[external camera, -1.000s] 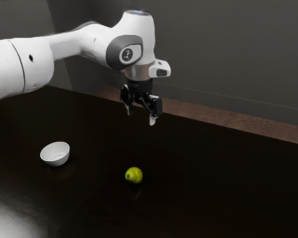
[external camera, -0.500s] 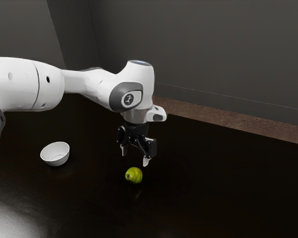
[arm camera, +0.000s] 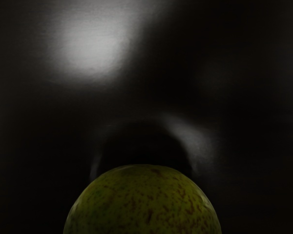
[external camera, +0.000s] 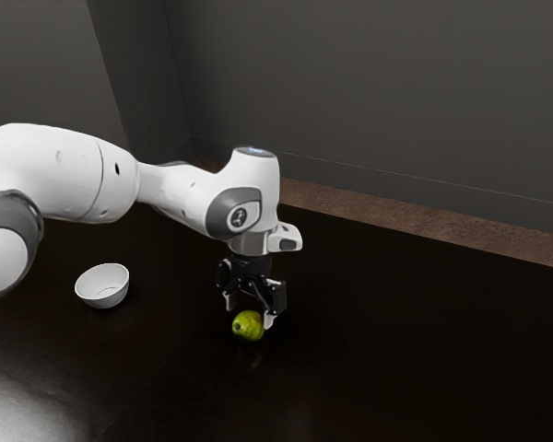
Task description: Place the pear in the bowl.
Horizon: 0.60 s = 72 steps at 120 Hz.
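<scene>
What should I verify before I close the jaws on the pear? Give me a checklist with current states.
1. Open jaws: ok, they stand apart.
2. Pear beneath the hand: ok, it appears at the wrist view's lower edge.
3. Pear centred between the jaws: cannot tell; one side's tip overlaps its edge in the exterior view.
4. Depth enough for a firm grip: cannot tell.
5. White bowl upright and empty: ok.
6. Pear secured for lifting: not ok, not gripped.

Your black tabletop (external camera: 396, 350) beneath the tool (external camera: 249, 316), brown floor (external camera: 387, 216) beyond it, grey walls (external camera: 369, 92) farther back (dim, you'll notice)
</scene>
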{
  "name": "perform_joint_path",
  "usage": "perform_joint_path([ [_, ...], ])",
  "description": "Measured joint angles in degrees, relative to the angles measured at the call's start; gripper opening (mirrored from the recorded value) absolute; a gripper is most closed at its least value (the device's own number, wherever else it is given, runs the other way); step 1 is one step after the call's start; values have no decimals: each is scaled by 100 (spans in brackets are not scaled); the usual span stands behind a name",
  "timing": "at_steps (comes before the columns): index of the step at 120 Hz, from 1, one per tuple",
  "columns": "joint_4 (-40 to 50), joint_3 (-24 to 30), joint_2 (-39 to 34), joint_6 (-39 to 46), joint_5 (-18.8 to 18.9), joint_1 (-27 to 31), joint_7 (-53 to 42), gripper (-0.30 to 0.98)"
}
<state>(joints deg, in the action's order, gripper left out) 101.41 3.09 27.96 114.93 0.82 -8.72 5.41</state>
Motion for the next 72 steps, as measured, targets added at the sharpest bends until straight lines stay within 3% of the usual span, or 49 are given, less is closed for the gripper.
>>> perform_joint_path([
  [72, 189, -1, 267, 514, -32, 12, -119, 69],
])
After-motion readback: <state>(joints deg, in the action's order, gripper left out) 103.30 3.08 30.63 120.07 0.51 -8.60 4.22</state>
